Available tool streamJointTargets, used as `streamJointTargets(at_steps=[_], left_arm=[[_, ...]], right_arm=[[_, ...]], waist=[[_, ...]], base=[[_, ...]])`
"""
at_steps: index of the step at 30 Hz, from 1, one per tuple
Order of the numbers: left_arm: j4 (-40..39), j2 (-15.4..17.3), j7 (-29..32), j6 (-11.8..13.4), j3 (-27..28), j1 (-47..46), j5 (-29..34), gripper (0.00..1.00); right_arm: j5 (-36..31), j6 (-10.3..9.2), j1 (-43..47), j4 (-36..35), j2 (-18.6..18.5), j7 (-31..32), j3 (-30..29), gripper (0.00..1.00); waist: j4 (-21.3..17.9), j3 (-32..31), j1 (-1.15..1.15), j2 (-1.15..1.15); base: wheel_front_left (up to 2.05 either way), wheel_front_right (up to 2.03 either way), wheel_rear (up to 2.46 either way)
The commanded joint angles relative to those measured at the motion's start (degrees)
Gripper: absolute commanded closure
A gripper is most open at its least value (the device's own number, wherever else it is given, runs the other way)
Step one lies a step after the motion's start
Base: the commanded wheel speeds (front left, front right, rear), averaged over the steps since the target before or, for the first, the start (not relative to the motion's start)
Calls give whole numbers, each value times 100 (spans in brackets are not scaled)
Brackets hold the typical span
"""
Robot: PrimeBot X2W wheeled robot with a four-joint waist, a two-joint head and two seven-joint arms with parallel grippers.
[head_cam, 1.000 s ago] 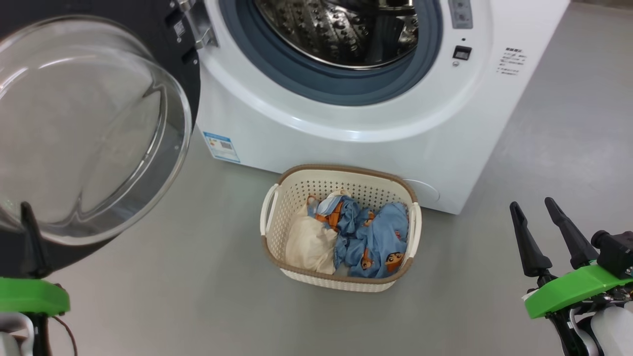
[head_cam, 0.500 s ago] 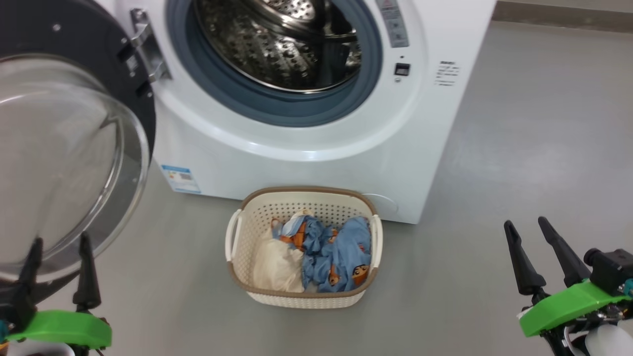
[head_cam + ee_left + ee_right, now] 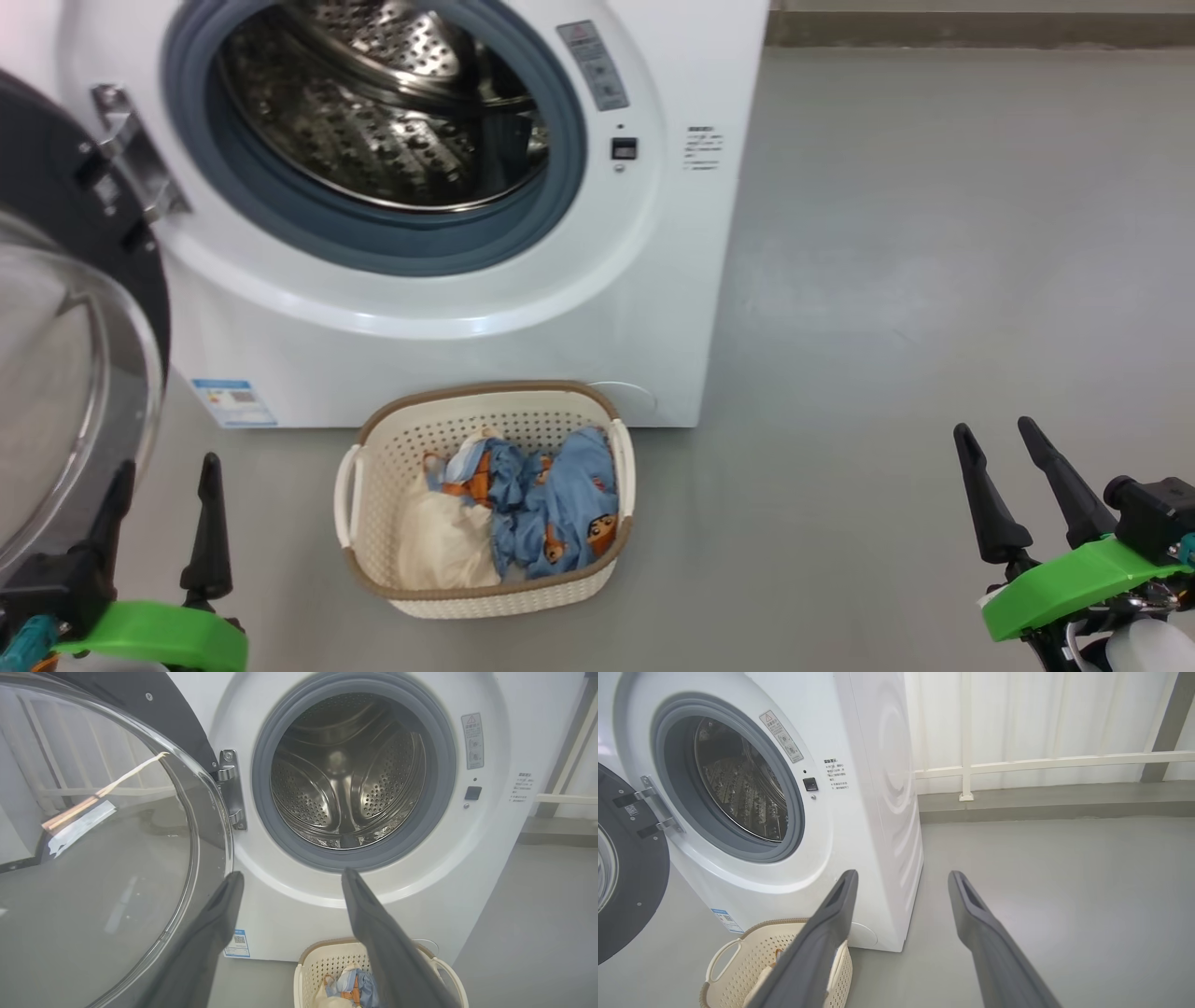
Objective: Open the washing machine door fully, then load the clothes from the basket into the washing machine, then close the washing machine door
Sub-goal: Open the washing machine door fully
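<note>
Right, hazards first. I am watching the left gripper (image 3: 166,464), fingers spread and carrying nothing, hanging just beside the bulging glass of the washing machine door (image 3: 56,392). The door is standing swung out to the left of the washing machine (image 3: 448,317). A careless lift of that arm is risking a knock on the glass, which I judge would swing the door across the opening. The right gripper (image 3: 994,429) is likewise spread and empty, hanging over bare floor (image 3: 887,280), well apart from the load. I am also worrying about the reach down. The basket (image 3: 485,390) looks light, so a finger catching its perforated wall or a handle could tip it. The clothes (image 3: 551,504) are lying bunched together, so one pinch may drag several out and drop some on the floor.

Containers: the basket is sitting on the floor just before the machine's base, below the opening. It is holding blue printed garments at its right and a cream cloth (image 3: 443,546) at its left. The drum (image 3: 373,121) is showing bare steel as far as I am seeing.
</note>
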Motion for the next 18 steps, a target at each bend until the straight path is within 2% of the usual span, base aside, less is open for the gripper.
streamJointTargets(at_steps=[1,8,18], left_arm=[[-194,214,-37,5,140,-88,-48,0],[-267,172,-37,5,64,-25,-125,0],[-342,173,-37,5,1,19,-199,0]], right_arm=[[-36,26,25,-144,-130,-70,47,0],[-33,26,31,-156,-129,-70,38,0],[-45,26,24,-156,-108,-70,-17,0]], waist=[[-230,-33,0,0],[-487,-22,0,0],[-576,-20,0,0]], base=[[0,0,0],[0,0,0],[0,0,0]])
